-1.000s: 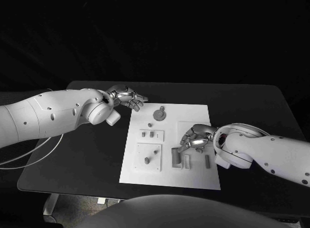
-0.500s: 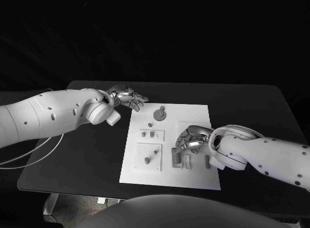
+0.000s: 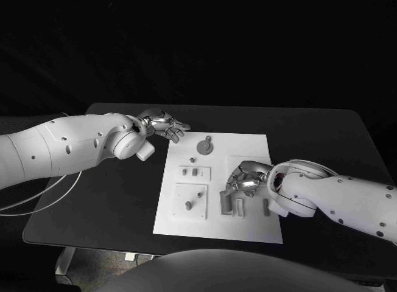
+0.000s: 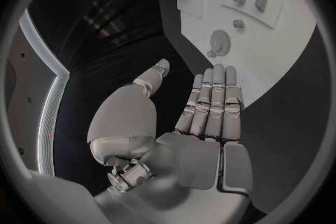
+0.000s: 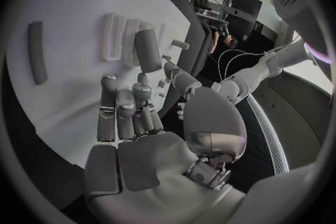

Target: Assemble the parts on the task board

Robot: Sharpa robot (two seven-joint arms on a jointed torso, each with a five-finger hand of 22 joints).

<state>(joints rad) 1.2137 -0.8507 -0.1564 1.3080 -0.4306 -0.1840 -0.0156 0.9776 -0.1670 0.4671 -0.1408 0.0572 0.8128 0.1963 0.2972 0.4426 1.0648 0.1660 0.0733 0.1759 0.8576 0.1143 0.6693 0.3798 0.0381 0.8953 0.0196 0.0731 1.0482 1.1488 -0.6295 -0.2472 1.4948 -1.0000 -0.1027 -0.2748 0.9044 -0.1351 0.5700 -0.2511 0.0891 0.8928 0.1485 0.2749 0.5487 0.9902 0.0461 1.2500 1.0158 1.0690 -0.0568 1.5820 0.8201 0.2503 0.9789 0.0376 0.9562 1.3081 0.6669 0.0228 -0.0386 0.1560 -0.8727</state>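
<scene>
The right hand (image 3: 244, 180), fingers curled and holding nothing, hovers over the task board (image 3: 251, 146). The grey bar (image 5: 148, 50) beside it looks light and rigid; pinch its long sides. The left hand (image 3: 164, 126) is open-fingered, off the board.

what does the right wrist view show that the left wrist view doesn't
Right wrist view alone: a long grey bar lying by itself on the board, and a grey cylinder just past the right hand's fingertips, beside white ridged slots.

Left wrist view alone: a round disc part and two small blocks on the board, beyond the open left hand.

Both: the white board and the right hand.
</scene>
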